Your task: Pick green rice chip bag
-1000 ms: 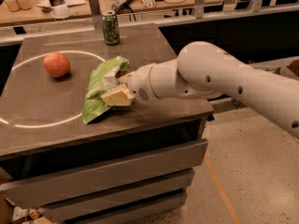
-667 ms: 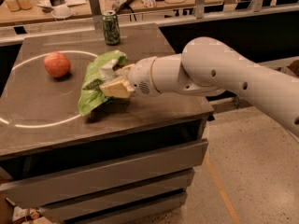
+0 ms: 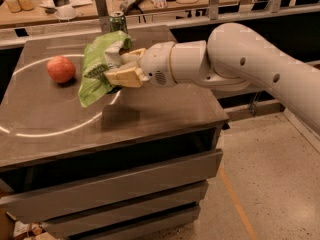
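Note:
The green rice chip bag (image 3: 98, 63) is a crumpled light-green foil bag with a white patch. It hangs above the dark table top (image 3: 150, 109), clear of the surface, with its shadow below. My gripper (image 3: 120, 67) is shut on the bag's right side, its cream fingers (image 3: 125, 76) pinching the foil. The white arm reaches in from the right.
A red apple (image 3: 61, 68) sits on the table to the left of the bag. A dark green drink can (image 3: 117, 22) stands at the table's back edge, partly behind the bag. A cluttered wooden bench (image 3: 75, 4) runs behind. Drawers are below the table top.
The gripper has lifted the bag up off the table and carried it slightly back. The apple and can have not moved.

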`<action>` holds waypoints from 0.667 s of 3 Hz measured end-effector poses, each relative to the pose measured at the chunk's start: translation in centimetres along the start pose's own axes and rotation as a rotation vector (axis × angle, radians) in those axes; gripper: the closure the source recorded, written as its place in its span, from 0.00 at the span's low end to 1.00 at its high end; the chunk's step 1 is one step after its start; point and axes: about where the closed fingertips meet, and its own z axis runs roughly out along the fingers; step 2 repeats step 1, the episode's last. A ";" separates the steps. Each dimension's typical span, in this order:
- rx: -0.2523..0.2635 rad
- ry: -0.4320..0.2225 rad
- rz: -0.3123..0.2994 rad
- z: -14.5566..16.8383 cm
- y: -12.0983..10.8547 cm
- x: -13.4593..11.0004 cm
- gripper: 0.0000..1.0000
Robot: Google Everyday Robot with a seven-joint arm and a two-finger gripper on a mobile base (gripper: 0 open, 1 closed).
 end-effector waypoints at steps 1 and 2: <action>-0.009 -0.004 -0.007 -0.1 0.1 -0.4 1.00; -0.009 -0.004 -0.007 -0.1 0.1 -0.4 1.00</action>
